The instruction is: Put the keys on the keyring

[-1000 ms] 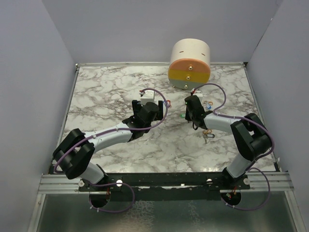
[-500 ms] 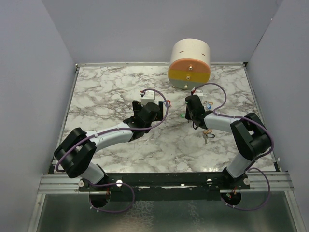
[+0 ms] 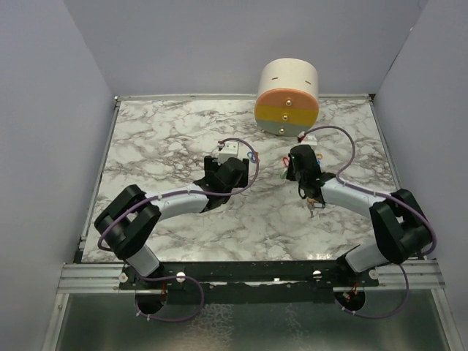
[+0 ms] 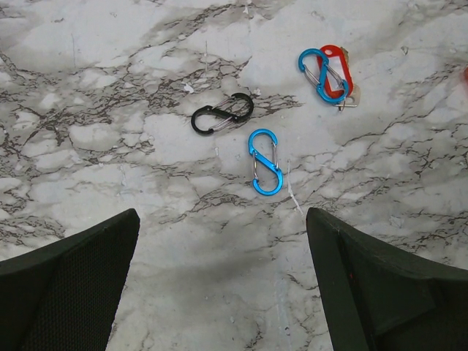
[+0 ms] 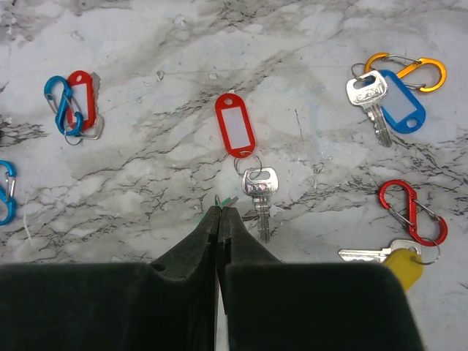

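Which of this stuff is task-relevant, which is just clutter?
Job: key with red tag, key with blue tag, key with yellow tag, black clip, blue clip.
Lying about: round box.

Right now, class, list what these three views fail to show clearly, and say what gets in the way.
- Right wrist: green sliver at the right gripper tips, mostly covered by its shut fingers; held or not, unclear.
- Right wrist: yellow-tagged key, partly behind the finger.
- Left wrist: red object, cut by the right edge.
- Top external: keys too small to tell apart.
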`<state>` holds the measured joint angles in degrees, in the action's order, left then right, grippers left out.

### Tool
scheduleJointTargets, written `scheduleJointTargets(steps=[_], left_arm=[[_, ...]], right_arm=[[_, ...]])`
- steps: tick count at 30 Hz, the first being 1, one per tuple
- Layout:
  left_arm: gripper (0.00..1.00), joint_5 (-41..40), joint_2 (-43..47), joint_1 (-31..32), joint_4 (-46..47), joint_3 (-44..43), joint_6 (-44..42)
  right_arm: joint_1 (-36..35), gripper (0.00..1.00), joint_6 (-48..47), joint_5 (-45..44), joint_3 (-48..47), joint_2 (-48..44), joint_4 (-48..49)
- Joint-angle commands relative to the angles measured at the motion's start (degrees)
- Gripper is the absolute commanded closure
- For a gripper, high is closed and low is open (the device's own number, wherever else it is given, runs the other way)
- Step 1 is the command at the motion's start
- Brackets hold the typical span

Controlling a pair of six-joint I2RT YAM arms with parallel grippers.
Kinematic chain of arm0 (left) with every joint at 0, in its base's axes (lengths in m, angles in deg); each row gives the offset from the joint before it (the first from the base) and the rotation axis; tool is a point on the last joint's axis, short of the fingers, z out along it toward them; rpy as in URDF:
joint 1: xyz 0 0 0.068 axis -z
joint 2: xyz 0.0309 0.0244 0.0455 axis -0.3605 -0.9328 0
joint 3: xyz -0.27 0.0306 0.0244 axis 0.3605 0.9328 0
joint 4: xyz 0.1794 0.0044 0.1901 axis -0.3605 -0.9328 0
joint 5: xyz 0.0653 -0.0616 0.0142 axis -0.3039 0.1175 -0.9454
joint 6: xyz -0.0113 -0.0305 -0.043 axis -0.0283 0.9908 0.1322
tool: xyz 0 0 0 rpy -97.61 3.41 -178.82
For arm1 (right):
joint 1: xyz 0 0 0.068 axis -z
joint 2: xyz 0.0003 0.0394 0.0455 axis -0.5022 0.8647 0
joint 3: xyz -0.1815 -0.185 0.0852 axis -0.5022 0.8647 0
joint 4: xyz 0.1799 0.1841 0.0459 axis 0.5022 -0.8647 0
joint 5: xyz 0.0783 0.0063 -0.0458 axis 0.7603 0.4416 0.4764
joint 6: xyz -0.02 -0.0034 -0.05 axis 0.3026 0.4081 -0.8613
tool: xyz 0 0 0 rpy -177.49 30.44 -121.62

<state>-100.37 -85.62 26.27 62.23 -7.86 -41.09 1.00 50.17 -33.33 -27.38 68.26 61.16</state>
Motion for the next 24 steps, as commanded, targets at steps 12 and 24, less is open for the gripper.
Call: scheduleJointTargets(steps=[12,24], left_arm=[[0.18,-1.3,-12.0,0.1,2.0,-6.8,2.4],[0.32,-4.0,-16.9,0.3,4.6,-8.1,3.6]], right_arm=[[0.1,0.99,-7.5,4.2,6.0,-18.9,2.6],[0.1,0.99,-8.0,5.3,6.6,-22.0,2.3]])
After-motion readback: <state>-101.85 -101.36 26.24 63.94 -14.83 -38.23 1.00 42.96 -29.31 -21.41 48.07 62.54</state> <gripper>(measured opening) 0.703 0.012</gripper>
